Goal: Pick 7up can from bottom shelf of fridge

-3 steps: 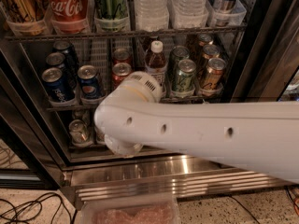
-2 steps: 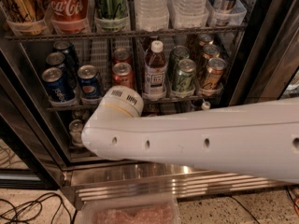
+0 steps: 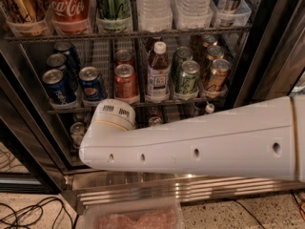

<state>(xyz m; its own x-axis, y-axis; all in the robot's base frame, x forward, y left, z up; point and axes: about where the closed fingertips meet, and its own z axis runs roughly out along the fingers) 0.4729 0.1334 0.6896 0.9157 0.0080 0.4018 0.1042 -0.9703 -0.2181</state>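
The fridge (image 3: pixel 267 56) stands open in front of me, with wire racks of cans and bottles. My white arm (image 3: pixel 190 147) crosses the view from the right and covers most of the bottom shelf (image 3: pixel 71 149). Its round wrist joint (image 3: pixel 112 114) sits just below the middle rack. My gripper is hidden behind the arm, low inside the fridge. A small can with a silver top (image 3: pixel 77 129) stands at the left of the bottom shelf; I cannot read its label, so I cannot tell whether it is the 7up can. Another silver top (image 3: pixel 155 120) peeks above the arm.
The middle rack holds blue Pepsi cans (image 3: pixel 57 85), red cans (image 3: pixel 125 80), a brown bottle (image 3: pixel 158 73), and green and orange cans (image 3: pixel 188 78). The top rack has tubs with a Coca-Cola can (image 3: pixel 69 6). The steel base strip (image 3: pixel 190 187) lies below. Cables (image 3: pixel 28 213) lie on the floor.
My arm's front end has moved left and down, so the wrist joint now sits lower, under the middle rack, and hides less of it.
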